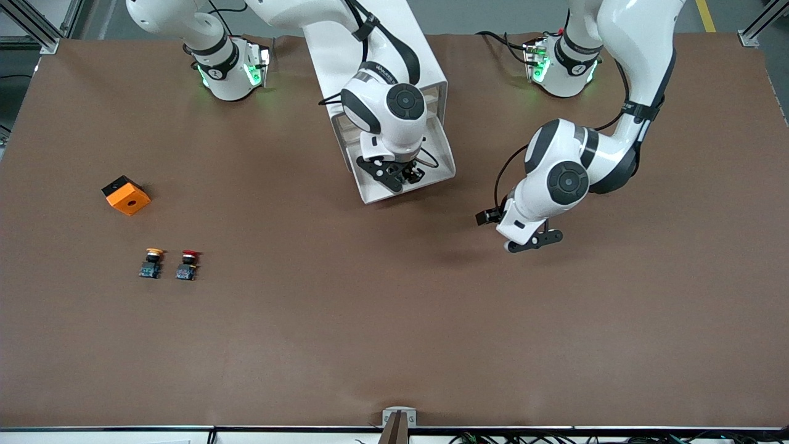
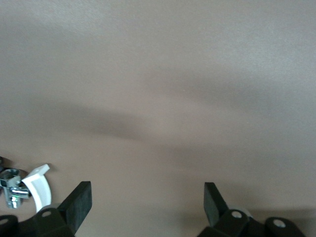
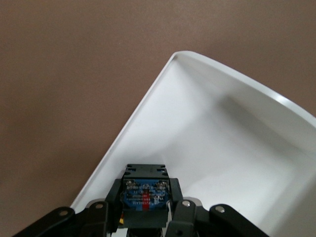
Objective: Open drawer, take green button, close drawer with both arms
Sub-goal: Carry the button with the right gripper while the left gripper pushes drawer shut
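- We see the right gripper over the pulled-out drawer, near the middle of the desk's robot-side edge, fingers clamped on the button.
- The left gripper moves above bare table beside the cabinet, toward the left arm's end, fingers spread, nothing between.

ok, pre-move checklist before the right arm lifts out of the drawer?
1. Drawer pulled open: ok.
2. Right gripper over the drawer: ok.
3. Right gripper shut on button: ok; fingers flank its base.
4. Button's cap colour: cannot tell, only the base shows.
5. Left gripper open, over bare table, away from drawer: ok.
6. Yellow button, red button, orange block away from cabinet: ok.
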Robot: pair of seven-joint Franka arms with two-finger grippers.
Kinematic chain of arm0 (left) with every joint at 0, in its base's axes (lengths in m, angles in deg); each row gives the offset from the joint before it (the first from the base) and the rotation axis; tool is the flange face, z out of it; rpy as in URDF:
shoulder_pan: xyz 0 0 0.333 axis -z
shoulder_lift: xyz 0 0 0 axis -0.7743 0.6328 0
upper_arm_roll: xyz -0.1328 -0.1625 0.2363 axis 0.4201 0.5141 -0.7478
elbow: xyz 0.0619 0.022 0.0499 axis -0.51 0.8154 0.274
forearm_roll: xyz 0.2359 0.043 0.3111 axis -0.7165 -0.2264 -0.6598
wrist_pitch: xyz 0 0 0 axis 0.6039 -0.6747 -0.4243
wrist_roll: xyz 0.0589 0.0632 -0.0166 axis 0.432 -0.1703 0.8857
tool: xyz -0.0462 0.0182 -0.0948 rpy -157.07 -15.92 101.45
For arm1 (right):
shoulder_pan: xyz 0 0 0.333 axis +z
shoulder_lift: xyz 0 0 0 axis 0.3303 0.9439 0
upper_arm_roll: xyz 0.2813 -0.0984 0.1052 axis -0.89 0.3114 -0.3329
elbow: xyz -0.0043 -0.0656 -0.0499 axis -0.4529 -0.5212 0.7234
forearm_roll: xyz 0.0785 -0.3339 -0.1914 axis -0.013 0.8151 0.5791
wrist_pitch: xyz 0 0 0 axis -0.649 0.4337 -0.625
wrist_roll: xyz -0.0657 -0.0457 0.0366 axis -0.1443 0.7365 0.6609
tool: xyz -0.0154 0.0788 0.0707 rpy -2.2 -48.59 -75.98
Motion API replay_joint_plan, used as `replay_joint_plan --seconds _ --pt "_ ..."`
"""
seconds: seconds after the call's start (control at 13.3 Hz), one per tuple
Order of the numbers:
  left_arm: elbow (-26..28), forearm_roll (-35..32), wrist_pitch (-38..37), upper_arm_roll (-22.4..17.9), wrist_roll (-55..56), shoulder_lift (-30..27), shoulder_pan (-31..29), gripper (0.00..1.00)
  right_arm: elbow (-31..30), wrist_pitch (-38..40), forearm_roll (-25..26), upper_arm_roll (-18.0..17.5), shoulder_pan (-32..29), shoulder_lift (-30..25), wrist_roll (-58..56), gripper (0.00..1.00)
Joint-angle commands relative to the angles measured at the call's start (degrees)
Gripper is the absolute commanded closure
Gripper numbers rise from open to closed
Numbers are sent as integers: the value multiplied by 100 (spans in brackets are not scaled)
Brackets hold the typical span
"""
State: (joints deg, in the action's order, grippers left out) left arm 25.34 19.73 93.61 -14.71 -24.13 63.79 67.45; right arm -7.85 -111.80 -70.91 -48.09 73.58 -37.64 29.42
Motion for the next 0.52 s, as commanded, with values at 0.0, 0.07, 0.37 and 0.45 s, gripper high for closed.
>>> replay_joint_plan --seconds 0.0,0.07,0.37,0.45 --pt "-252 90 43 18 375 188 183 0 342 99 -18 27 -50 66 49 100" --pt "-296 221 191 18 516 259 236 0 464 186 -18 27 -120 49 23 100" --pt "-367 380 639 18 719 522 675 0 993 915 -36 27 -541 -56 -816 100" --pt "-376 380 719 18 728 584 772 0 975 1003 -45 27 -664 -214 -1291 100"
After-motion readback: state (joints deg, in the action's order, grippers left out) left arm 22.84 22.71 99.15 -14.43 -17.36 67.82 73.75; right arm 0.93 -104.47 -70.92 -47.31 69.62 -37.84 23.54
